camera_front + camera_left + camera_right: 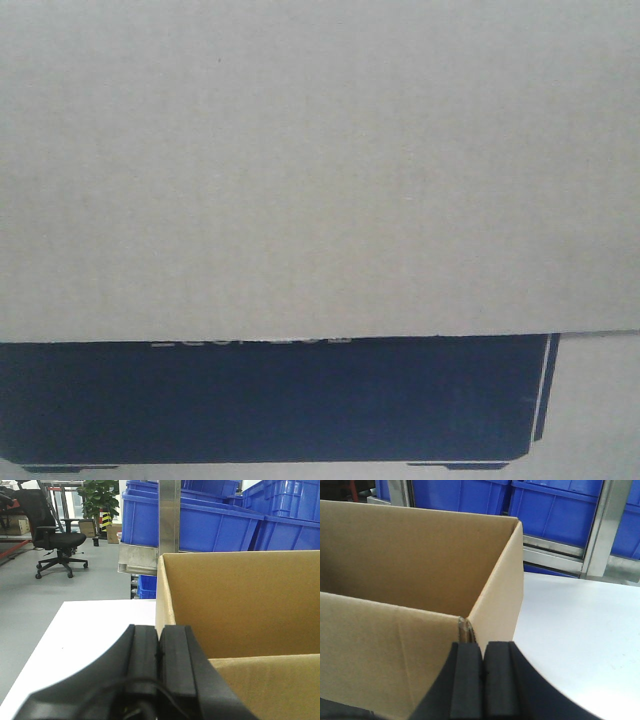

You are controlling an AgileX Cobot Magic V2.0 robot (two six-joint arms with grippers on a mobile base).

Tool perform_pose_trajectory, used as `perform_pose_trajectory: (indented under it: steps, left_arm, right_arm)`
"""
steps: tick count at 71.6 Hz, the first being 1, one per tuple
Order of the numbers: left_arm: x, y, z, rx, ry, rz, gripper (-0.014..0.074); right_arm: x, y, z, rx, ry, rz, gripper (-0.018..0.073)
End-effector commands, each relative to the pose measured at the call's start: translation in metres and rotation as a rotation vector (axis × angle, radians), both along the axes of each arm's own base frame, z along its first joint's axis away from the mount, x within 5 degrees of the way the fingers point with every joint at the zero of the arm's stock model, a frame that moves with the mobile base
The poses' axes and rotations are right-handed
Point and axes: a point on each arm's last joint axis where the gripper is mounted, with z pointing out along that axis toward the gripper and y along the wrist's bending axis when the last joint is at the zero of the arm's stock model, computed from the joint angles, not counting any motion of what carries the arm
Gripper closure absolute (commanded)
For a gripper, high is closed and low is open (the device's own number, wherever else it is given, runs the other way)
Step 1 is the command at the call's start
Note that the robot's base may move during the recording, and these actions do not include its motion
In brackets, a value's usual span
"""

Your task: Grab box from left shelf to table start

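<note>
On table (80, 630): box (240, 605), open-topped, brown cardboard, standing on the white top near the shelf.
Box, front view: plain flap (320, 160) fills most of the picture, hanging over a navy-blue printed rectangle (270, 400) with thin corner lines; pale lettering at the flap's edge, mostly covered and unreadable.
Box, left wrist view: left wall seen edge-on just right of centre, inner brown walls running back and right, near wall low in the picture.
Box, right wrist view: right front corner (465, 625) straight ahead of the pads, seam of the corner visible, right wall running away toward the shelf.
Left gripper (159, 650): black pads pressed together with only a thin seam between, at the box's left wall; whether cardboard is pinched between them cannot be told.
Right gripper (483, 675): pads likewise closed tight against each other, right at the box corner; grip on the wall cannot be told.
Shelf (169, 525): steel upright and rail behind the box, blue bins (210, 520) stacked on it.
Shelf, right wrist view: steel rail and upright beyond the table edge, blue bins above.
Background, left wrist view: black office chair (55, 542) on grey floor, potted plant (102, 495) farther back.
</note>
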Motion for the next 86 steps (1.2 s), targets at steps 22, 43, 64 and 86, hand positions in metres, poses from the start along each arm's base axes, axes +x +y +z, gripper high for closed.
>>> perform_pose_trajectory:
  steps: [22, 43, 64, 86]
  left_arm:
    - [0.011, -0.003, -0.007, -0.029, -0.049, -0.016, 0.0693]
    - [0.042, -0.005, -0.082, -0.05, 0.08, 0.042, 0.0693]
    - [0.055, -0.005, -0.119, -0.065, -0.021, 0.059, 0.0693]
    - [0.055, -0.005, -0.118, -0.065, -0.028, 0.057, 0.0693]
  right_arm:
    - [-0.004, -0.002, 0.014, 0.023, -0.112, -0.017, 0.0491]
    - [-0.004, -0.002, 0.014, 0.023, -0.112, -0.017, 0.0491]
    - [-0.004, -0.002, 0.014, 0.023, -0.112, -0.017, 0.0491]
    - [-0.004, -0.002, 0.014, 0.024, -0.113, -0.017, 0.0491]
